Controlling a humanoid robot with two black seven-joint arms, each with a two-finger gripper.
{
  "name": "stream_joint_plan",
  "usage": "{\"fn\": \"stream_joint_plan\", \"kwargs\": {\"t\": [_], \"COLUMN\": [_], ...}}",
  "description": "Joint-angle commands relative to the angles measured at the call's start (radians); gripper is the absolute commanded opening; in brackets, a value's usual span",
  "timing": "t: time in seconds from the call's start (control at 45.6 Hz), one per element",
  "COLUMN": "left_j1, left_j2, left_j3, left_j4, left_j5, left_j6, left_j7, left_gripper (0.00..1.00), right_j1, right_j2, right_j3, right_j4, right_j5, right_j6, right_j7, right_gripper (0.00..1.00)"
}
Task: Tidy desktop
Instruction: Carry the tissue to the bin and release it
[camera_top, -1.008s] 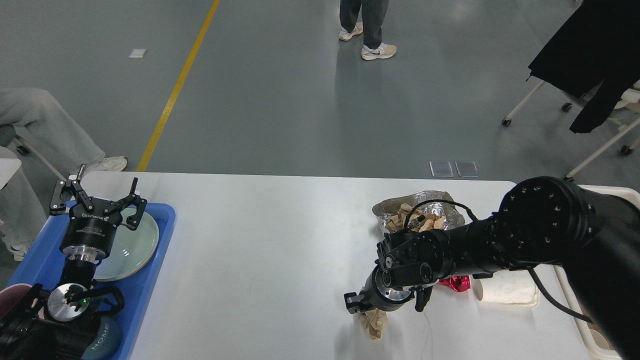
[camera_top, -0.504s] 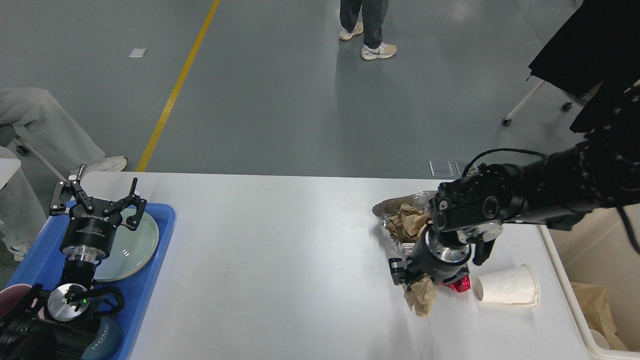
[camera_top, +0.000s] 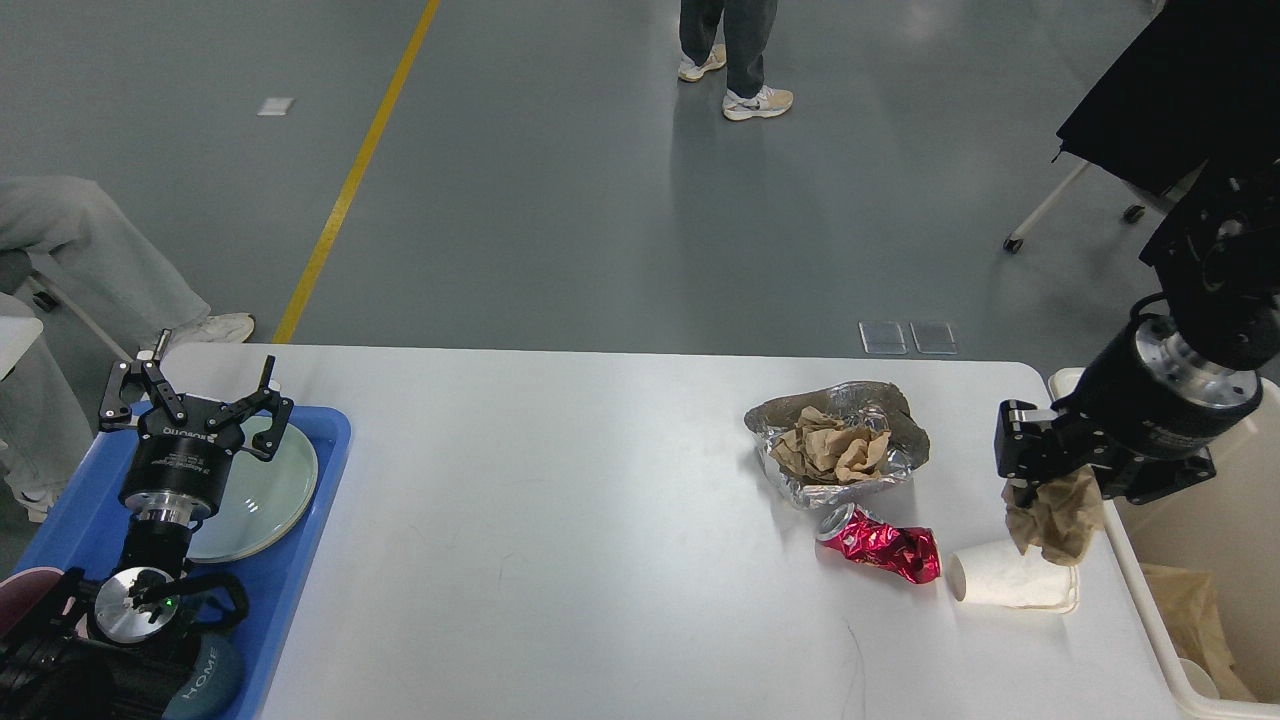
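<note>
Since the earlier frames, the right gripper (camera_top: 1050, 478) has been carried rightward and upward to the right edge of the desktop (camera_top: 560, 520), with a crumpled brown paper wad (camera_top: 1052, 516) clamped between its fingers. The wad is held above a tipped white paper cup (camera_top: 1010, 578), just beside the cream bin (camera_top: 1190, 520). A crushed red can (camera_top: 882, 544) and a foil tray (camera_top: 835, 440) lie further left. Over the blue tray (camera_top: 300, 560), the left gripper (camera_top: 195, 398) is held with fingers spread.
</note>
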Motion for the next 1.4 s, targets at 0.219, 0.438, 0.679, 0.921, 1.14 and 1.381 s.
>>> {"fn": "stream_joint_plan", "kwargs": {"t": [0.219, 0.438, 0.679, 0.921, 1.14, 1.381], "left_j1": [0.001, 0.001, 0.001, 0.001, 0.001, 0.0], "left_j2": [0.0, 0.0, 0.001, 0.001, 0.0, 0.001], "left_j3": [0.0, 0.0, 0.0, 0.0, 0.0, 0.0], "left_j4": [0.0, 0.0, 0.0, 0.0, 0.0, 0.0], "left_j5": [0.0, 0.0, 0.0, 0.0, 0.0, 0.0], "left_j6": [0.001, 0.001, 0.001, 0.001, 0.001, 0.001], "left_j7": [-0.002, 0.0, 0.0, 0.0, 0.0, 0.0], "left_gripper": [0.96, 0.96, 0.96, 0.96, 0.96, 0.96], "right_j1": [-0.21, -0.644, -1.254, -1.672, -1.764, -1.776], "right_j2": [-0.264, -0.382, -0.37, -0.175, -0.109, -0.114], "right_j3": [-0.13, -0.026, 0.34, 0.534, 0.544, 0.557], "right_j4": [-0.272, -0.696, -1.253, -1.605, -1.616, -1.617], "right_j5": [-0.014, -0.013, -0.011, -0.014, -0.009, -0.003], "right_j6": [-0.063, -0.072, -0.078, -0.331, -0.607, -0.646], "right_j7": [0.001, 0.002, -0.001, -0.019, -0.085, -0.088], "right_gripper": [0.0, 0.0, 0.0, 0.0, 0.0, 0.32]}}
